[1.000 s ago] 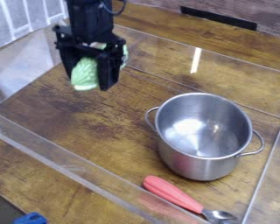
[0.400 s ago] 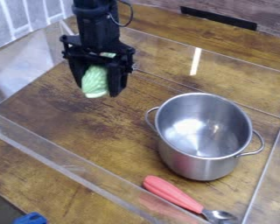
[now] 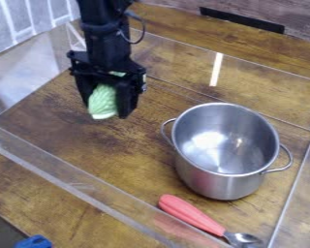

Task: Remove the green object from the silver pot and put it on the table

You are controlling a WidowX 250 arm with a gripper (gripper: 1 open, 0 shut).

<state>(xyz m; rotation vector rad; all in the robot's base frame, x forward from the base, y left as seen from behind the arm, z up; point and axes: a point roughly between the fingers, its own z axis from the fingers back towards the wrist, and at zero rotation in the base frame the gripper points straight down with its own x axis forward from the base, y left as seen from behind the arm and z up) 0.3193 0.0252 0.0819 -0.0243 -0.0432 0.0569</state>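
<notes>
Overhead-front camera only: gripper points straight down, jaws clamped on the green object, which hangs lengthwise between the fingers, up and to the left of the silver pot and clear of its rim. Pot interior looks empty. Object is above the table; cannot tell whether its lower end touches the wood yet. A red-handled utensil lies on the camera side of the pot, well away from the gripper. Judgement: placing step, nearly done. To do it well, lower slowly until the object rests on bare wood, open the jaws only then, lift straight up so the soft piece isn't dragged or rolled toward the pot.
</notes>
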